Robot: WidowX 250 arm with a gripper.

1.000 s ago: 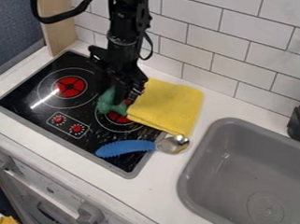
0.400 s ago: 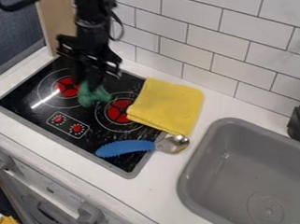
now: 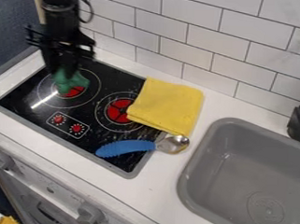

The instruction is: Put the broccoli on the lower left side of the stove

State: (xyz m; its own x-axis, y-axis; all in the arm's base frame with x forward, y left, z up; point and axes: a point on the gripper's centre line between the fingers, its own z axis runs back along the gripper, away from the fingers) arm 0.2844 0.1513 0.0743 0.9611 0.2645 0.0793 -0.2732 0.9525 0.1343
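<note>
Camera view: one broccoli (image 3: 67,83), two burners (image 3: 120,110)

The end effector (image 3: 64,72) is blurred, the sink (image 3: 184,183) cut off

Stove (image 3: 108,131) lanes being left at front L & ctr.; R side being obstructed.
In view terms: a low path is being offered over the front L glass & btwn. the L burner (image 3: 82,91) and R burner (image 3: 119,110); room above the L burner is being taken up by the gripper (image 3: 64,72) w/ the broccoli (image 3: 69,83). The stove's R edge is being overlapped by the yellow cloth (image 3: 168,105), its front R part being crossed by the blue spoon handle (image 3: 124,148), w/ the bowl (image 3: 173,144) being rested on the counter (image 3: 165,182). Passage btwn. spoon & sink (image 3: 207,158) is being allowed along a counter strip; rearward reach is being limited by the tiled wall (image 3: 187,36).
</note>
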